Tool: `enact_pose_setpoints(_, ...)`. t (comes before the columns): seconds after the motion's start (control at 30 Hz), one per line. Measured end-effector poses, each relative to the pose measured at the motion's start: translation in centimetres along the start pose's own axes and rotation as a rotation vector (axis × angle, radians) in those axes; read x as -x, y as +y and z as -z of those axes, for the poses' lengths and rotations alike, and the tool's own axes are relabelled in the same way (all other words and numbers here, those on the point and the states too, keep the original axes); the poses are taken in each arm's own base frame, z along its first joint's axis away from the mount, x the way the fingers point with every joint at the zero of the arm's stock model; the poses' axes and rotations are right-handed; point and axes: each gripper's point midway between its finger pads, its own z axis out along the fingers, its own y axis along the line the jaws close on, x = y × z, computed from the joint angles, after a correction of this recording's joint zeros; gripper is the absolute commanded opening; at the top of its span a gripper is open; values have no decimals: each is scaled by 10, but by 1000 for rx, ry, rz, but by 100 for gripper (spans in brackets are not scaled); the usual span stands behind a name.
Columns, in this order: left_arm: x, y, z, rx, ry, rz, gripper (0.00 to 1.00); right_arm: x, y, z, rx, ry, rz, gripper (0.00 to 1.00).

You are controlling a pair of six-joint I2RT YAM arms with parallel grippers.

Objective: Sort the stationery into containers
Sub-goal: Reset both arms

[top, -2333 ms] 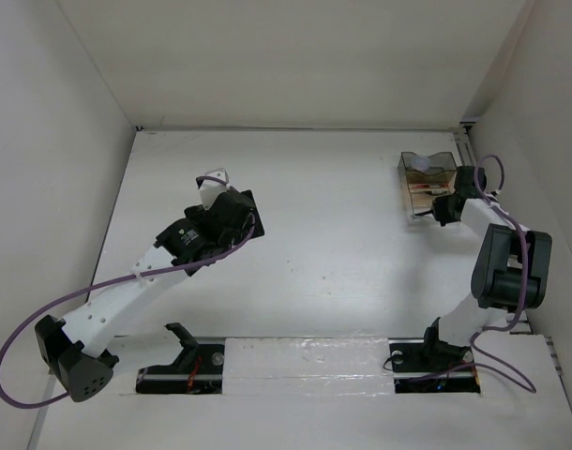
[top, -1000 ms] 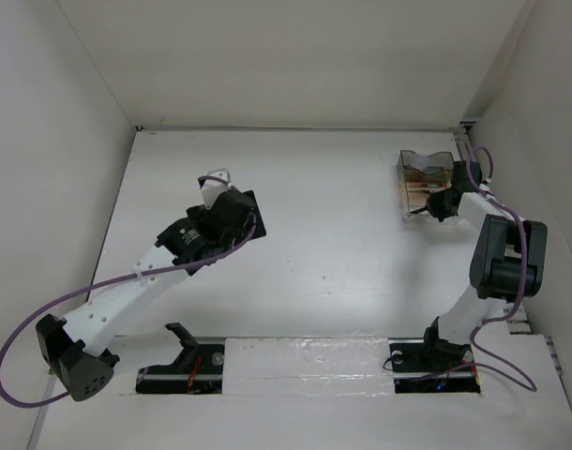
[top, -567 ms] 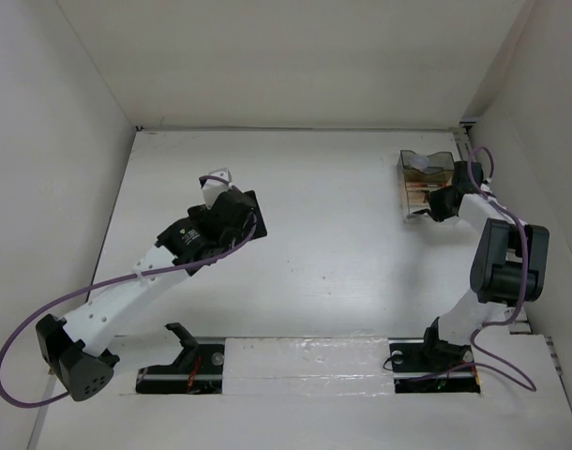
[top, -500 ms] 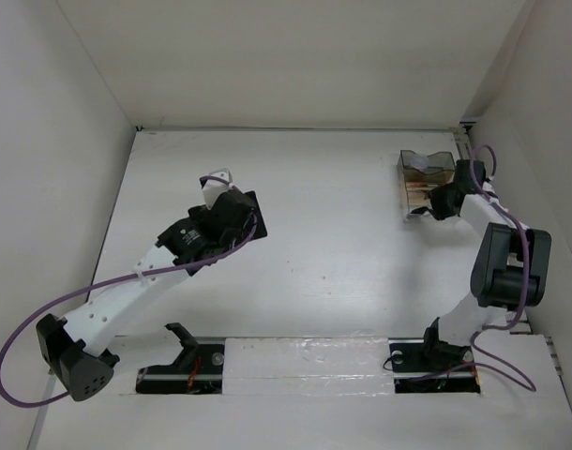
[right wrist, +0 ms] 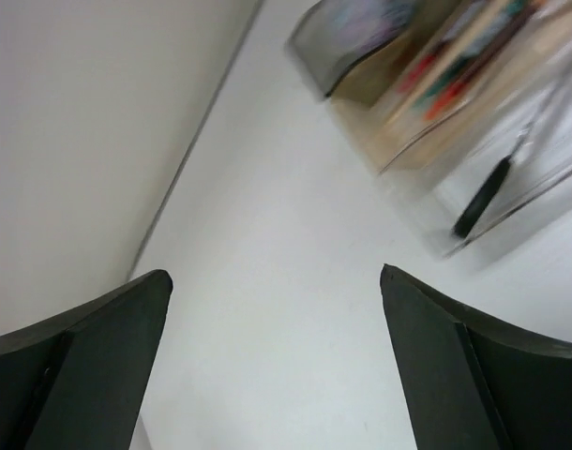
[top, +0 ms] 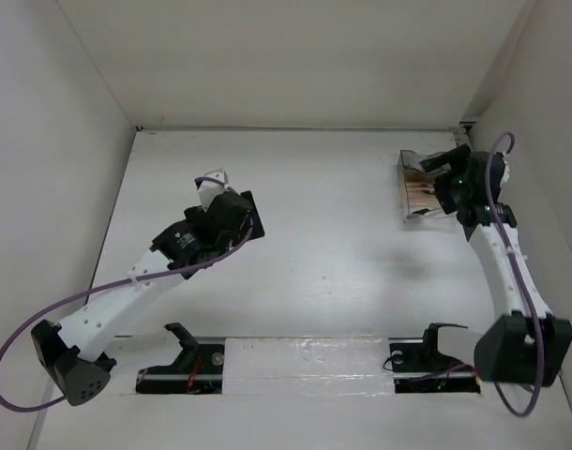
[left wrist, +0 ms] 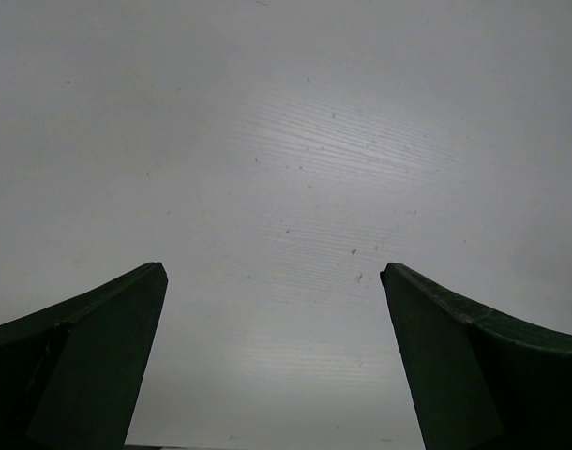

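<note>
Nearest the bases, the left claw [left wrist: 272, 274] hangs over bare worktop [top: 342, 244], its jaws spread wide with nothing between them. I see no loose stationery anywhere on the white surface in the overhead view.

Farther out on the right, the right claw [right wrist: 275, 274] is also fully spread and empty. It sits just beside the smoky-brown organiser [right wrist: 347, 52], which stands at the far right of the worktop close to the side wall [top: 539, 112]. The pens [right wrist: 445, 75] show inside it as red and dark streaks, and a slim black piece [right wrist: 481, 197] lies by its near wall, too blurred to name.

The sorting looks all but finished. The next move is probably to draw the right arm clear. The organiser's rim, the nearby wall and the purple cable [top: 497, 150] leave little room.
</note>
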Motion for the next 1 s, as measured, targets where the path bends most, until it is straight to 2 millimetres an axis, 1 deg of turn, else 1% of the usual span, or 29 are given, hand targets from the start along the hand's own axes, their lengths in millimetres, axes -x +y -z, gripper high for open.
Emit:
enact_pose_setpoints(0.03,2,2,2,2,-11,6,100,-10,13,18,63,12,38,100)
enact_pose_setpoints(0.1,10,7,8,15,-40,25,100,-35,39,61,199,42,124,100)
enact_pose_setpoints(0.17,23,13,18,34,-81,47,100,-59,64,114,354,74,216,100)
enact_pose_setpoints(0.2,30,16,24,41,-102,60,100,-65,74,141,430,79,258,100)
enact_pose_setpoints(0.23,38,20,30,50,-127,76,100,-67,79,166,491,73,291,100)
enact_pose_setpoints(0.3,55,28,45,63,-186,118,100,-60,80,210,568,44,336,100)
enact_pose_setpoints(0.4,70,48,67,77,-268,181,100,-39,74,269,653,-33,386,100)
enact_pose_setpoints(0.47,77,63,84,68,-315,229,100,-23,67,300,681,-94,411,100)
enact_pose_setpoints(0.5,80,69,92,54,-340,255,100,-17,61,313,684,-117,422,100)
enact_pose_setpoints(0.57,82,79,104,19,-377,294,100,-8,50,332,684,-150,442,100)
enact_pose_setpoints(0.67,80,96,120,-46,-435,356,100,-8,34,347,694,-151,469,100)
enact_pose_setpoints(0.7,79,99,122,-54,-443,364,100,-10,28,349,692,-143,479,100)
enact_pose_setpoints(0.73,76,106,125,-68,-456,377,100,-13,22,350,689,-133,488,100)
enact_pose_setpoints(0.8,73,110,126,-77,-465,385,100,-16,15,350,684,-121,504,100)
enact_pose_setpoints(0.87,72,110,125,-82,-471,384,100,-20,10,347,679,-101,519,100)
enact_pose_setpoints(1.0,73,107,124,-88,-479,381,100,-26,6,340,679,-57,536,100)
